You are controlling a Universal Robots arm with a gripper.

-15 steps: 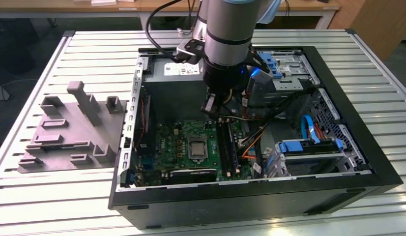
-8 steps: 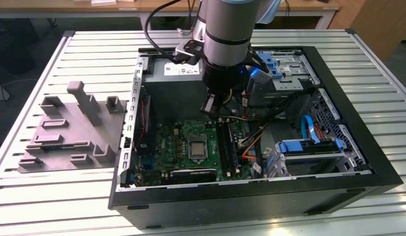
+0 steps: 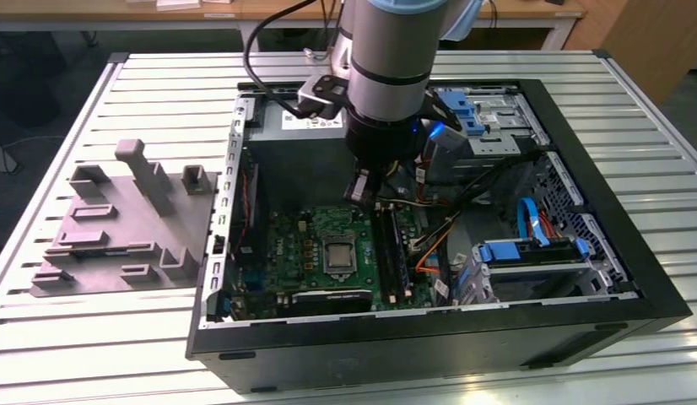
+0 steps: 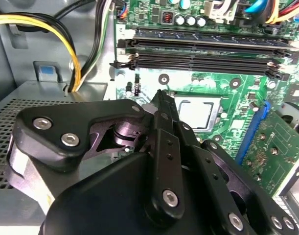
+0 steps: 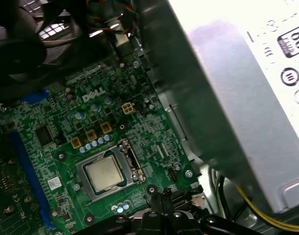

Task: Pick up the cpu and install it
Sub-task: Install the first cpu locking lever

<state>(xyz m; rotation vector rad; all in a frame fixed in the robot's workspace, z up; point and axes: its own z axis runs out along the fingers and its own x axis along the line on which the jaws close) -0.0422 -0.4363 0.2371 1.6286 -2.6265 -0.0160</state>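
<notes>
The cpu (image 5: pixel 103 174), a flat square chip with a dull silver top, lies flat in the motherboard socket (image 5: pixel 121 147) in the first wrist view. In the second wrist view the cpu (image 4: pixel 198 112) lies just beyond my fingertips. In the exterior view the cpu (image 3: pixel 339 253) sits in the middle of the green board. My gripper (image 3: pixel 364 190) hangs inside the open computer case, above the board and a little behind the socket. Its fingers (image 4: pixel 160 105) are drawn together into a narrow tip, shut on nothing. The gripper (image 5: pixel 164 198) tip stands clear of the chip.
The black case wall (image 3: pixel 439 337) surrounds the work area. Memory slots (image 4: pixel 203 51), yellow and black cables (image 4: pixel 66 44) and the grey power supply (image 5: pixel 227 98) crowd close to the arm. A grey plastic fixture (image 3: pixel 123 228) with upright blocks stands on the slatted table (image 3: pixel 112 354) at the exterior view's left.
</notes>
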